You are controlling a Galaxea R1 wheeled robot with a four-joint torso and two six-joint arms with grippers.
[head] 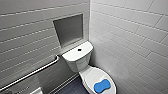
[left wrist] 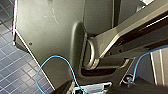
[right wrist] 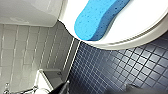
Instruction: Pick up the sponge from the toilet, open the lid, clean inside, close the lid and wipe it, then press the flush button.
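The sponge (head: 102, 85) lay flat on the closed lid (head: 91, 75), toward the lid's front end and well apart from the tank. Its long axis ran across the lid, roughly crosswise to the line from tank to bowl front, and in the head view one lobe pointed toward the tiled wall (head: 130, 45) on the right and the other toward the floor (head: 72, 88). The toilet (head: 80, 63) stood in the corner, set at a slant, with the flush button (head: 79, 49) dark in the middle of the tank top. A niche (head: 68, 28) was sunk in the wall above the tank and a bar (head: 32, 72) ran along the wall to the left. The right wrist camera hung close by the sponge (right wrist: 100, 17), looking past the lid's rim (right wrist: 140, 30) to the dark blue tiles (right wrist: 120, 67), so that arm was held near the bowl's front. The left wrist camera looked along the robot's own dark plate, with a blue cable (left wrist: 53, 58) looping over it and floor tiles (left wrist: 10, 70) beside. The jaws of the left gripper and the right gripper were wide open.
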